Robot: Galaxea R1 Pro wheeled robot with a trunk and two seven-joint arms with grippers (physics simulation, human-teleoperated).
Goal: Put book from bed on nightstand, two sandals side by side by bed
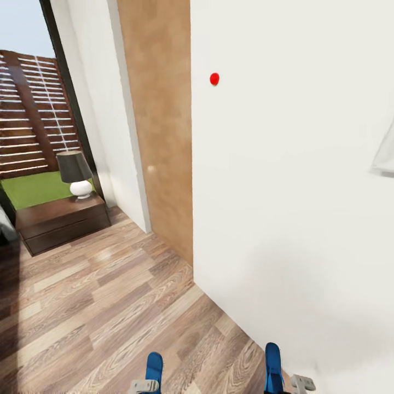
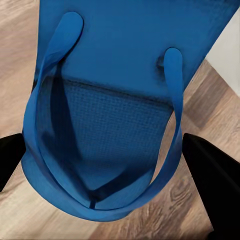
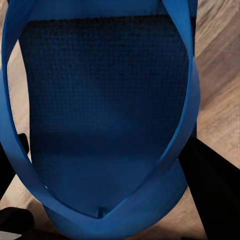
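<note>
Both sandals are off the floor, one per arm. Left sandal (image 1: 154, 365) sits clamped in the left gripper (image 2: 107, 150): the dark fingers (image 2: 210, 180) press in from either side of the sole, straps toward the wrist camera. Right sandal (image 1: 273, 361) is likewise pinched in the right gripper (image 3: 107, 165), black finger (image 3: 212, 190) tight against its edge. In the head view both blue tips poke up at the lower frame, roughly level and apart from each other. Judgement: carrying both at once lets them go down as a pair, side by side, in one visit.

Landmark: nightstand (image 1: 60, 221), dark wood with drawers, lamp (image 1: 76, 174) on top. It stands well ahead of the sandals across the plank floor (image 1: 109, 295), under the tall window (image 1: 33, 109). A grey-white edge (image 1: 5, 227) touches the frame just beside the nightstand; likely the bed, too little showing to be sure. White wall (image 1: 284, 191) and wooden door (image 1: 158, 126) are off to the nightstand's other side, close to the robot.

Likely step: transit toward the bed. Placement not yet begun.
</note>
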